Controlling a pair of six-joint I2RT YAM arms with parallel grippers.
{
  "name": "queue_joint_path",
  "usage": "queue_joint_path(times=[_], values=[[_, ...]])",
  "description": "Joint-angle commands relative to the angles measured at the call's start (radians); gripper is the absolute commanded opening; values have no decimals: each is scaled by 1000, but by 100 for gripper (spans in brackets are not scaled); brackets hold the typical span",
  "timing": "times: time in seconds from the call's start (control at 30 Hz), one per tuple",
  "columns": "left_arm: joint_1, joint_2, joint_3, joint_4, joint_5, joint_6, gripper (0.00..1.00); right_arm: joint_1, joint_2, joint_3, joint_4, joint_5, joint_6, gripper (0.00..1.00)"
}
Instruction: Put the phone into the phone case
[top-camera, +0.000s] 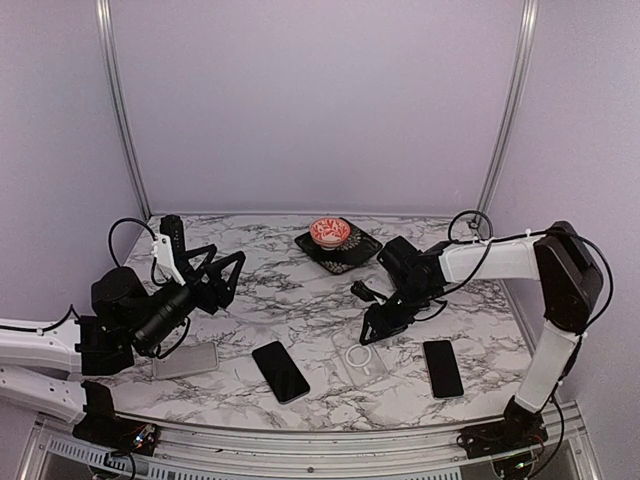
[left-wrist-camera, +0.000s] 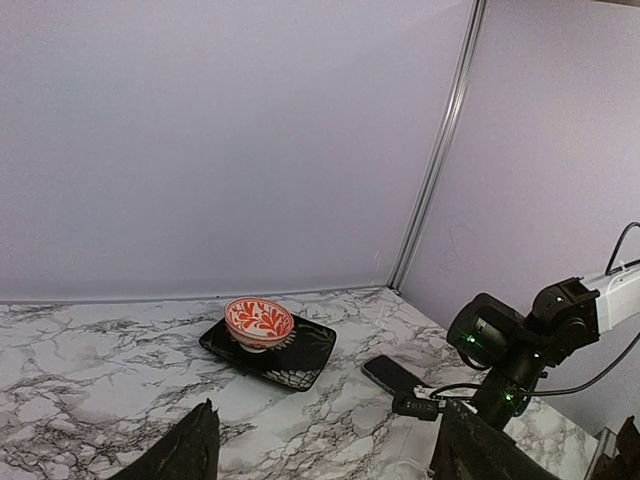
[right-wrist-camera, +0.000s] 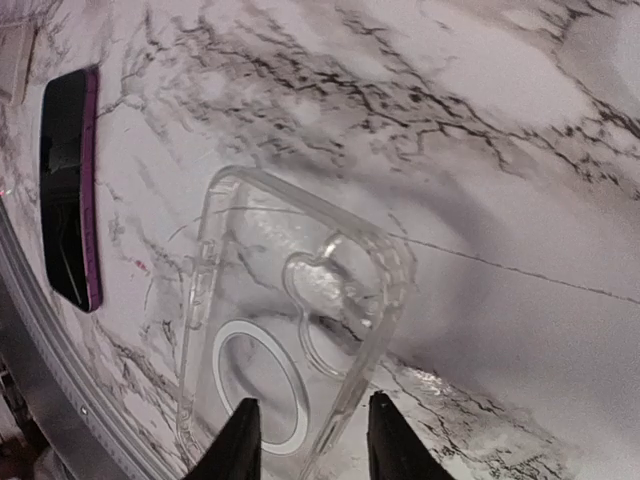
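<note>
A clear phone case (right-wrist-camera: 290, 330) with a white ring lies flat on the marble table; in the top view it (top-camera: 360, 360) is at front centre. My right gripper (right-wrist-camera: 312, 440) is open just above it, one finger over the case's inside and one outside its long edge; in the top view the right gripper (top-camera: 378, 328) hangs over the case's far end. A black phone with a purple edge (right-wrist-camera: 68, 185) lies left of the case (top-camera: 280, 370). My left gripper (left-wrist-camera: 330, 462) is open and empty, raised at the left (top-camera: 205, 255).
A second black phone (top-camera: 443, 368) lies right of the case. A third phone (left-wrist-camera: 395, 375) lies behind the right gripper. A grey flat case or phone (top-camera: 187, 360) lies front left. A red patterned bowl (top-camera: 330, 232) sits on a black tray (top-camera: 352, 256) at the back.
</note>
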Motion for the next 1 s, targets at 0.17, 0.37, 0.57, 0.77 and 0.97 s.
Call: queue_joint_path(times=[0.17, 0.37, 0.57, 0.77, 0.97], values=[[1, -37, 22, -31, -36, 55, 76, -4, -158, 76, -103, 503, 126, 97], [2, -11, 27, -31, -31, 61, 77, -13, -337, -109, -204, 730, 329, 99], [2, 15, 30, -31, 16, 61, 81, -72, -448, -302, -195, 642, 440, 99], [2, 22, 28, -31, 20, 57, 83, -82, -424, -372, -151, 525, 435, 99], [2, 9, 25, -31, 36, 56, 84, -82, -396, -381, -139, 499, 439, 99]])
